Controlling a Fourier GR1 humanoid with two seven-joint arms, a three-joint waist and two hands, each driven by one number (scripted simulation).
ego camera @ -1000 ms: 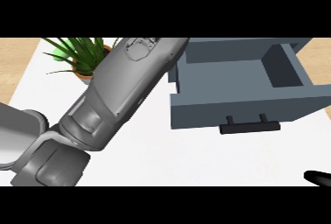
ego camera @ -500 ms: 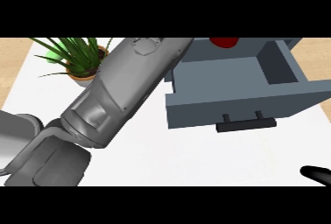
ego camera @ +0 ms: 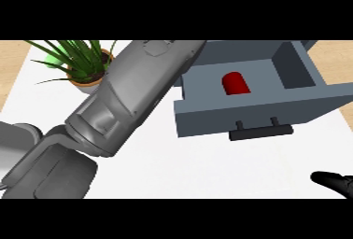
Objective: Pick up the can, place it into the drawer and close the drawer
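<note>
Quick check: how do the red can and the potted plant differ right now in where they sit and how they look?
The can is a plain red, round-topped shape; the potted plant has spiky green leaves spreading from a tan pot. The can lies inside the open grey drawer, walled in; the potted plant stands out on the white counter, left of the grey forearm. No hand touches either one.

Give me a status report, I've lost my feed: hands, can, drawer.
Left hand out of view, only its forearm showing. Right hand low at the right edge, fingers unclear. Red can inside the drawer. Drawer open; nothing in front of it.
</note>
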